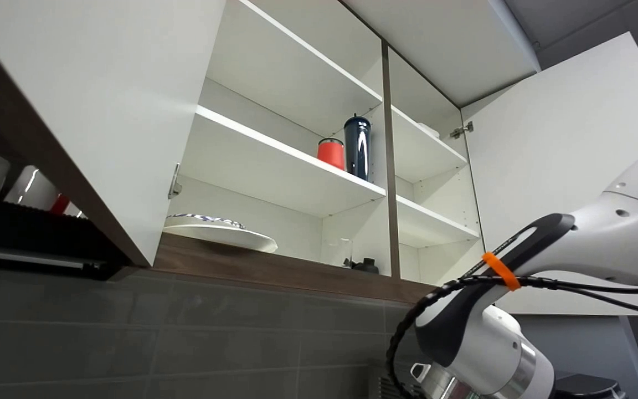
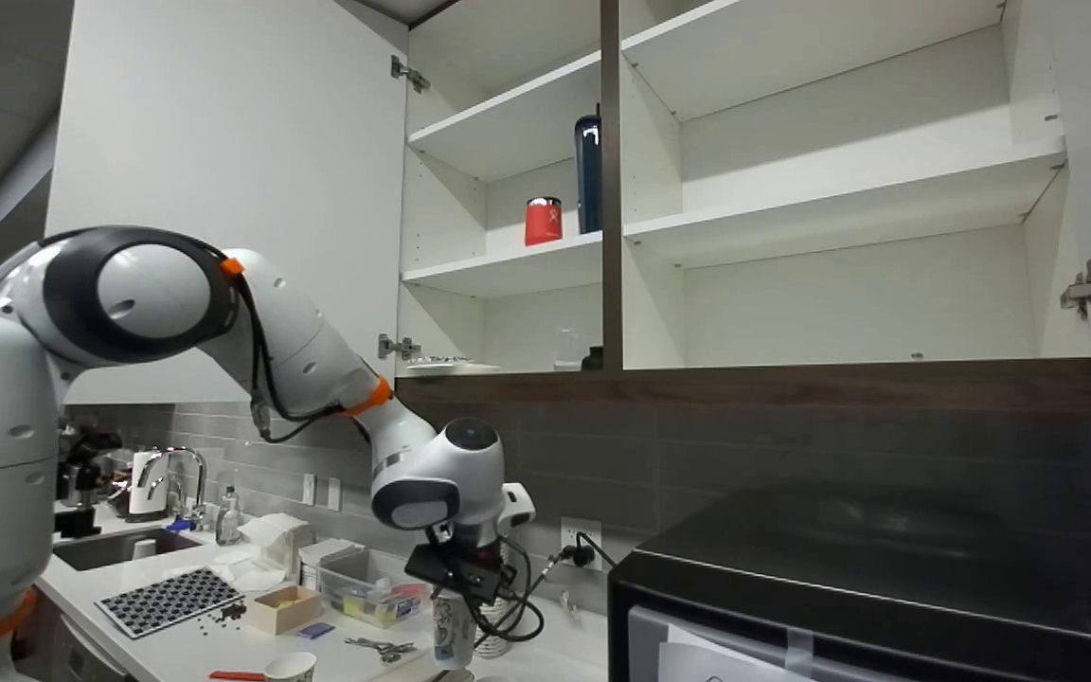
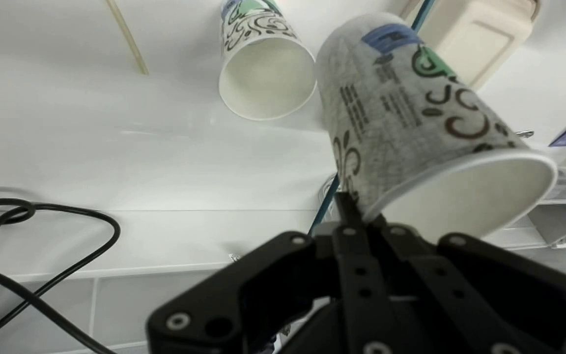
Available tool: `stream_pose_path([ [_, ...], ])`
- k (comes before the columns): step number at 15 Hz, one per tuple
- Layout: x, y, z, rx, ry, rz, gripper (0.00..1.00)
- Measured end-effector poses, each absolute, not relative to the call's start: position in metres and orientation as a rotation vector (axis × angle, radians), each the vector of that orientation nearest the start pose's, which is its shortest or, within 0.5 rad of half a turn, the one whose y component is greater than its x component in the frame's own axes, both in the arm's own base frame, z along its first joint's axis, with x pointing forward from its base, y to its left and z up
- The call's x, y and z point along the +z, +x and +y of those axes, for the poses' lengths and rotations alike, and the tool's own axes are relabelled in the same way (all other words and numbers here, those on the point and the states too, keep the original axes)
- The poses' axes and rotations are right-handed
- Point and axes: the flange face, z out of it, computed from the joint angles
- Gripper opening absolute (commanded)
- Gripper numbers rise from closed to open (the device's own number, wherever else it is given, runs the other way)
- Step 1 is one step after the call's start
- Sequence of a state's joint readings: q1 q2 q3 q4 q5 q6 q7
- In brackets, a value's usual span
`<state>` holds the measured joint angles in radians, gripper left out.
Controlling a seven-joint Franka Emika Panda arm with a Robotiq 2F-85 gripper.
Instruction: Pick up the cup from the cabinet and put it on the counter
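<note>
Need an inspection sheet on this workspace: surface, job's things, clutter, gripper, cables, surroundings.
Surface: white counter; dark specks by the black tray.
Job's things: paper cup in the gripper; clear tumbler stands in the open cabinet. Which cup is meant, unclear.
Clutter: second paper cup, tan box, clear bin on the counter.
Gripper: shut on the paper cup's rim; whether its base touches the counter, can't tell.
Cables: black cables at an orange strap, looping beside the gripper.
Surroundings: red cup, dark bottle and plates in the cabinet; black appliance nearby; people: nothing seen.
</note>
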<state>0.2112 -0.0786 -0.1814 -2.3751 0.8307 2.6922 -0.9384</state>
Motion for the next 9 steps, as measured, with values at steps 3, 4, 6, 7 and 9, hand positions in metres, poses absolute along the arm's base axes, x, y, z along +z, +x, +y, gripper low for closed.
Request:
stream_pose_path([
  [3,0.365,0.531,-0.011,-0.781,-2.695,-0.409,0.01],
  [4,0.359,0.537,-0.012,-0.786,-2.691,-0.415,0.01],
  [6,0.347,0.549,-0.015,-0.805,-2.695,-0.411,0.01],
  [7,0.342,0.554,-0.017,-0.815,-2.701,-0.406,0.01],
  [9,0.332,0.565,-0.022,-0.827,-2.71,-0.39,0.01],
])
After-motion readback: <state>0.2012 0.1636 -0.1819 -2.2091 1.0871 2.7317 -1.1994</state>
